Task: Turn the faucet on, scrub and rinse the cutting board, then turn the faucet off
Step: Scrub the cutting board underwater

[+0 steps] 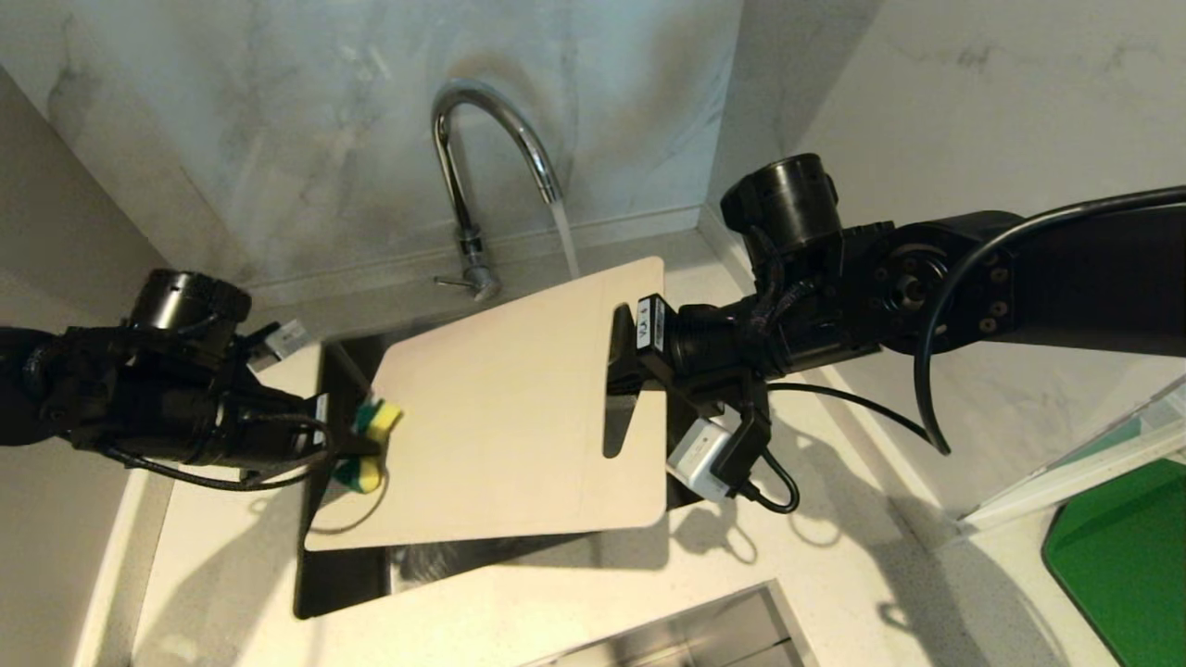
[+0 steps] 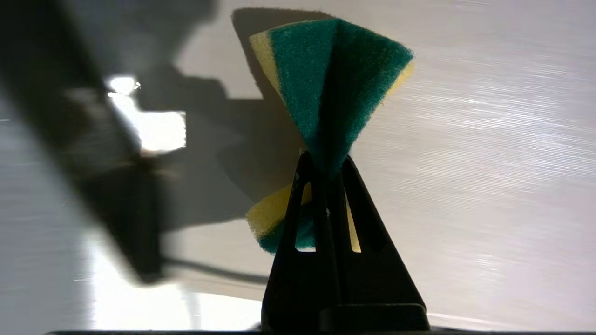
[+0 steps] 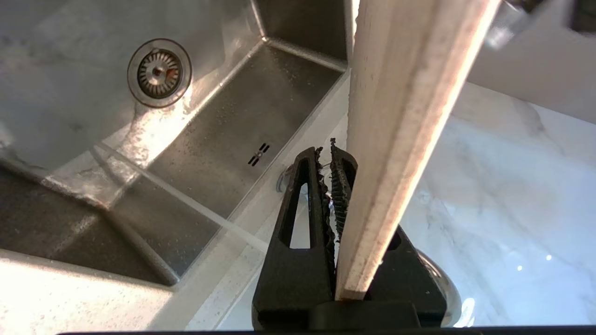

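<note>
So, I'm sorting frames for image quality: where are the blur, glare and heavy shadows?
Head view: sharp, arm shadows on the counter. Left wrist view: board streaked with blur, dark shadows beside the sponge. Right wrist view: glare on the sink floor and counter.

Close view from behind the left gripper (image 2: 326,172), whose two black fingers (image 2: 298,218) rise from the bottom centre of the frame, pinched together on a green-and-yellow sponge (image 2: 326,83). The sponge fans out above them in the upper centre, against the pale cutting board (image 2: 489,163) filling the right side. Dark shadows cover the left.
</note>
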### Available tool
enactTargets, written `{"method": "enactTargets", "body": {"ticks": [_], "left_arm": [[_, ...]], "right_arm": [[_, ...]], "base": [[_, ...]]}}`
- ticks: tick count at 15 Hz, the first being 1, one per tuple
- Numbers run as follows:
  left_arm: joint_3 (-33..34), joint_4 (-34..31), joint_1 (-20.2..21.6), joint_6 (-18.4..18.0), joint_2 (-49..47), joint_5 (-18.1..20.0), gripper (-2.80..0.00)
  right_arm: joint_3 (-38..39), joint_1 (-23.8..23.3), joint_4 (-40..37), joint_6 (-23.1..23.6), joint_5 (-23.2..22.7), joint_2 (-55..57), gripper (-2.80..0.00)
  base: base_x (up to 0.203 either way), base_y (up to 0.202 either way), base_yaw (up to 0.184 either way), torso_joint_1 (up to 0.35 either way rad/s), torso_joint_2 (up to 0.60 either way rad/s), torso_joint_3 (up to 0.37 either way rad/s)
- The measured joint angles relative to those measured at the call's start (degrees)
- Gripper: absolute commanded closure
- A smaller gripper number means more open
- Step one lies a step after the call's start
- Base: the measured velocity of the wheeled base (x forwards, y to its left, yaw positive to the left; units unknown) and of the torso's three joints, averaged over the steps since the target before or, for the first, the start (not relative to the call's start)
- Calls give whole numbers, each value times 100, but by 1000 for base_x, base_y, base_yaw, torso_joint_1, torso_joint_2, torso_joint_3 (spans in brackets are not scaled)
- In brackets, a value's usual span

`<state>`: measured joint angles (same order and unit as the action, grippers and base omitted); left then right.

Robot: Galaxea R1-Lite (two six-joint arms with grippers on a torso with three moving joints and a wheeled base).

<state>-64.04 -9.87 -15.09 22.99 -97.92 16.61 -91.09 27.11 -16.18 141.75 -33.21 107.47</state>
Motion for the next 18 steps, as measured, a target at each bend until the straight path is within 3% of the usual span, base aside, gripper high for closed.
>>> {"method": "enactTargets", "body": {"ticks": [5, 8, 10, 13, 18], "left_arm": [[-749, -691, -1936, 1262, 383, -422, 0], [-861, -785, -2592, 1856, 604, -777, 0], [-759, -755, -2733, 1887, 688, -1047, 0], [-428, -713, -2691, 1868, 765, -1112, 0], [341, -179, -1999, 1528, 840, -1070, 0]], "right_arm": [[-6, -40, -2, -10, 7, -76, 0], [-12, -55, 0, -10, 3, -111, 0], [-12, -62, -5, -18, 13, -122, 0], [-12, -60, -7, -44, 17, -150, 0], [7, -60, -13, -84, 33, -207, 0]], "base": [[0, 0, 0, 0, 0, 0], [0, 0, 0, 0, 0, 0], [0, 0, 0, 0, 0, 0], [0, 0, 0, 0, 0, 0], [0, 0, 0, 0, 0, 0]]}}
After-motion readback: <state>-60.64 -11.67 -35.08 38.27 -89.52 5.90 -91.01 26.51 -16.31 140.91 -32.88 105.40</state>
